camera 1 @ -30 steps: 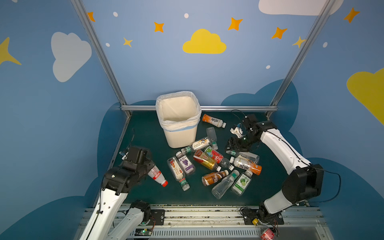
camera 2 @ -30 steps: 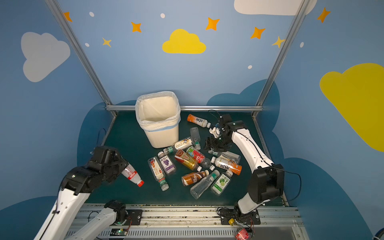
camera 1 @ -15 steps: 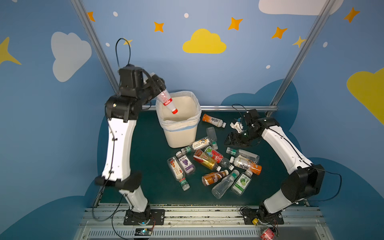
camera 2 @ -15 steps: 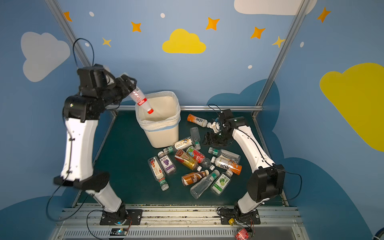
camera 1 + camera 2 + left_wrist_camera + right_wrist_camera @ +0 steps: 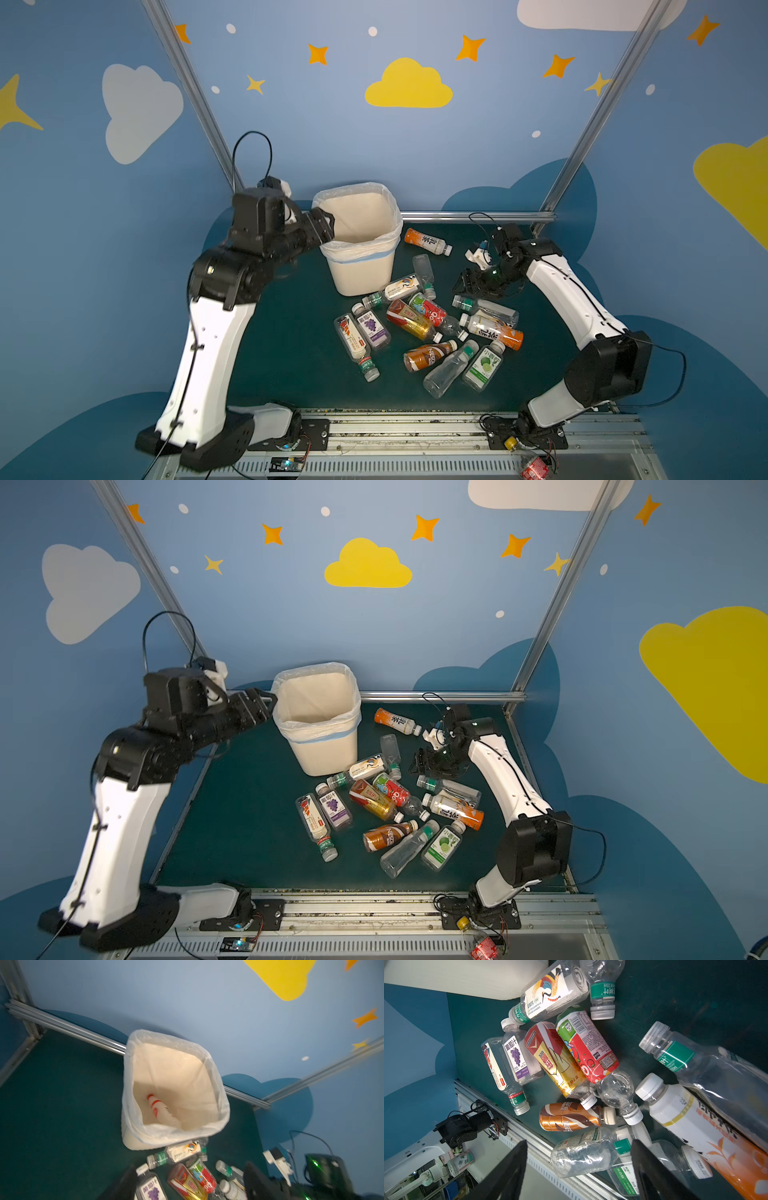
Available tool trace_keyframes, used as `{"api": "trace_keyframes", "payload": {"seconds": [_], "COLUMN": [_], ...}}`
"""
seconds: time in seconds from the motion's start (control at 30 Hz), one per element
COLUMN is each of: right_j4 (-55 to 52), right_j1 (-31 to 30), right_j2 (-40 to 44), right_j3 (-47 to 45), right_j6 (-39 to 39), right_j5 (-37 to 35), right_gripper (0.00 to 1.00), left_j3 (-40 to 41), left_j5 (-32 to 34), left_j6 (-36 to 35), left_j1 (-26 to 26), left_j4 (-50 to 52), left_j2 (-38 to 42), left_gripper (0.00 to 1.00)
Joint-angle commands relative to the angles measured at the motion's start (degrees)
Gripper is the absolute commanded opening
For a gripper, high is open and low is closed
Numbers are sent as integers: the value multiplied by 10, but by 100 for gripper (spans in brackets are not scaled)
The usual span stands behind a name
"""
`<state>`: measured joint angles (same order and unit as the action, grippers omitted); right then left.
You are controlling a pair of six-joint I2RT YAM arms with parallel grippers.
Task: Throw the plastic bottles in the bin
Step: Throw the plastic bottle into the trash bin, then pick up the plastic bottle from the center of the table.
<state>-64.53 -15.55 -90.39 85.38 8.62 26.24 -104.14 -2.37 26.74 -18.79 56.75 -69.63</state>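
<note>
My left jaws by the bin (image 5: 361,272) and right jaws over the plastic bottles (image 5: 409,324) both gape empty. The bottles look light, slippery and squashy, so I'd grab one round the middle.

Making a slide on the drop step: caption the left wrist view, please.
One bottle lies in the lined bin beyond the open, empty left gripper; more bottles lie outside.

Left gripper (image 5: 329,222) and right gripper (image 5: 462,286) hover, jaws parted.
</note>
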Motion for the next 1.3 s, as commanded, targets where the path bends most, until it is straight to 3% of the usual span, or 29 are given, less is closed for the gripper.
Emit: {"api": "trace_keyframes", "payload": {"seconds": [0.0, 0.2, 0.33, 0.43, 0.83, 1.27], "right_j4": [10, 22, 34, 42, 26, 6], "right_j1": [3, 3, 2, 0, -2, -8], "right_j2": [15, 34, 63, 84, 150, 213], "right_j3": [-16, -51, -90, -116, -189, -241], "right_j6": [5, 20, 35, 45, 66, 83], "right_j5": [12, 17, 17, 16, -11, -40], "right_gripper": [79, 75, 75, 74, 70, 70], "left_j3": [141, 315, 342, 343, 345, 245], "left_j5": [46, 104, 134, 108, -10, -91], "left_j6": [-18, 76, 83, 50, -3, -126], "left_j1": [-63, -219, -303, -337, -372, -378], "left_j4": [23, 0, -37, -57, -128, -71], "left_j2": [26, 55, 28, -6, -132, -302], "left_gripper": [71, 71, 70, 67, 67, 59]}}
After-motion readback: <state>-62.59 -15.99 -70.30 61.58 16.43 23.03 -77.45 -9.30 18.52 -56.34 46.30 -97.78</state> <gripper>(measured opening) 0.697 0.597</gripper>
